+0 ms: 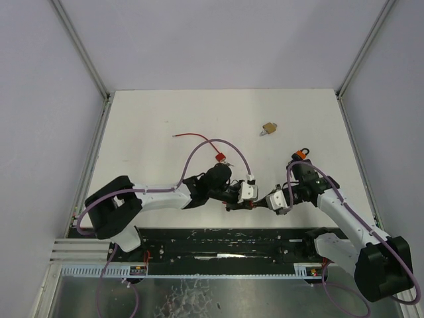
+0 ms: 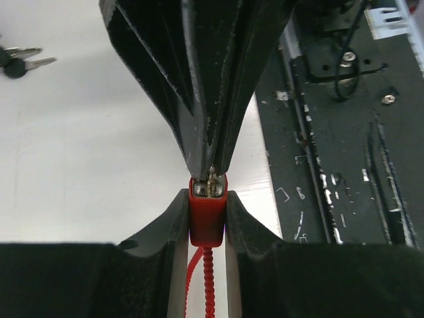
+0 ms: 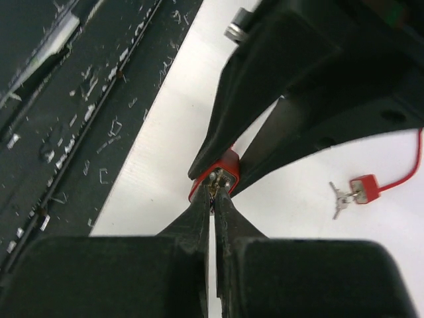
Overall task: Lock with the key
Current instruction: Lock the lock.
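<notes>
A small red lock (image 2: pixel 207 215) with a ribbed red cable (image 2: pixel 212 285) hanging below it is pinched between my left gripper's (image 2: pixel 207 222) two black fingers. My right gripper (image 3: pixel 215 190) meets it head-on, jaws pressed together on a thin brassy key (image 3: pixel 214 184) that sits in the lock's metal face (image 3: pixel 223 176). From the left wrist view the key (image 2: pixel 211 177) shows at the tips of the right fingers (image 2: pixel 199 119). From above, both grippers (image 1: pixel 254 203) (image 1: pixel 269 201) meet near the table's front edge, and the lock's red body shows between them.
A second red lock (image 1: pixel 219 156) with a red cable (image 1: pixel 199 138) and a bunch of keys (image 3: pixel 339 197) lies behind the left arm. A brass padlock (image 1: pixel 268 128) lies farther back. The black base rail (image 1: pixel 232 242) runs just in front of the grippers.
</notes>
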